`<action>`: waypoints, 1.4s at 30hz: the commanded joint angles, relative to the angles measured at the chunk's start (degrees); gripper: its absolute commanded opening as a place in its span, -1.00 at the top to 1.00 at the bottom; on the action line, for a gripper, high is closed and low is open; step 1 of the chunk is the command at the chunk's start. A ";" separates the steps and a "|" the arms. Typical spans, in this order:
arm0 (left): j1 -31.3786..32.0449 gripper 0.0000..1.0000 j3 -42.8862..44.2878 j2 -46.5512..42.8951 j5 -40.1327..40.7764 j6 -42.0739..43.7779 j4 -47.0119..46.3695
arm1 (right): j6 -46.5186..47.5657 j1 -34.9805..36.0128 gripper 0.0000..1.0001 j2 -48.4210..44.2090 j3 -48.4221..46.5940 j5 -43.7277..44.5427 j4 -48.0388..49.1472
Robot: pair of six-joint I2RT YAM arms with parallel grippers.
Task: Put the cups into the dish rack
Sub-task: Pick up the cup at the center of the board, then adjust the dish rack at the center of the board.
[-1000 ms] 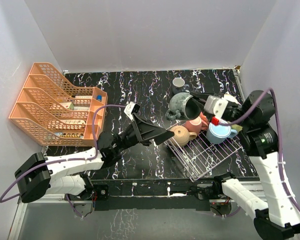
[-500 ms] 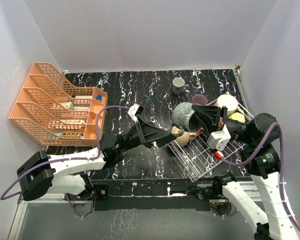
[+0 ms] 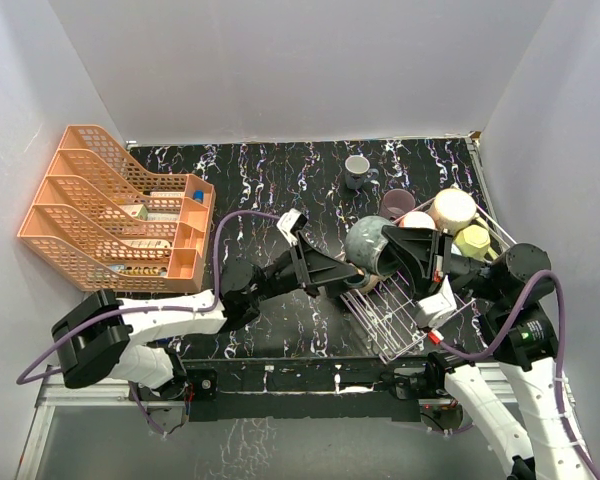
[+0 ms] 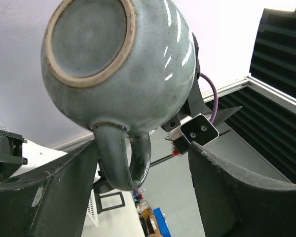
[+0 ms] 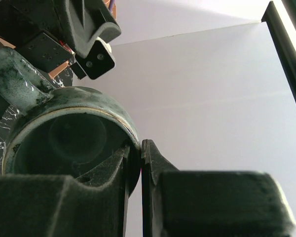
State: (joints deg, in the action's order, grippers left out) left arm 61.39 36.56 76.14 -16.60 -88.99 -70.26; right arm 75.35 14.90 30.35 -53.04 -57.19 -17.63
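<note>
Seen from overhead, the counter (image 3: 280,180) carries the orange organizer (image 3: 100,220) at its 9 o'clock side and the white wire dish rack (image 3: 410,320) at about 4 o'clock. I judge the job partly done. At the rack's 1 o'clock end sit a mauve mug (image 3: 397,204), a peach mug (image 3: 452,209) and a pale yellow mug (image 3: 473,241). A tan mug sits in the grid toward 7 o'clock, under the grey-teal mug, and the rest looks bare, though my arms hide part of it.

The grey-teal mug (image 3: 365,243) is in the air over the rack's 10 o'clock edge, lying on its side and resting on nothing. My right tool (image 5: 139,148) is pressed together on its rim, one finger inside the mouth and one outside the wall. My left tool (image 4: 143,158) is spread, with the mug's handle hanging between the two fingers. I see no clamp on it from that wrist, and the left finger looks just beside the handle. To me this reads as a handover or a two-armed steadying step, and the mug is not yet set down.

The small grey mug (image 3: 357,170) stands alone on the counter at 1 o'clock, well apart from the rack, so it is left to load. I cannot tell whether more mugs lie hidden under my arms.
</note>
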 commanded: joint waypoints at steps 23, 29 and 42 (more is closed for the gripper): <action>1.63 1.00 3.51 5.38 0.47 -2.16 -13.30 | 4.89 -0.06 0.63 -5.59 2.27 -1.49 6.45; 1.47 1.00 -0.58 4.41 3.21 -1.48 -18.42 | 4.69 0.00 0.20 -7.43 3.61 -0.65 5.06; -2.49 1.00 -10.21 -1.01 6.40 -0.42 -21.36 | 4.95 -0.02 -0.51 -11.81 2.95 2.13 -9.82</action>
State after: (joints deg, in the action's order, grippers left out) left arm 60.86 27.57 80.62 -13.47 -90.19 -79.66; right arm 79.48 14.63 19.88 -48.77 -56.47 -23.44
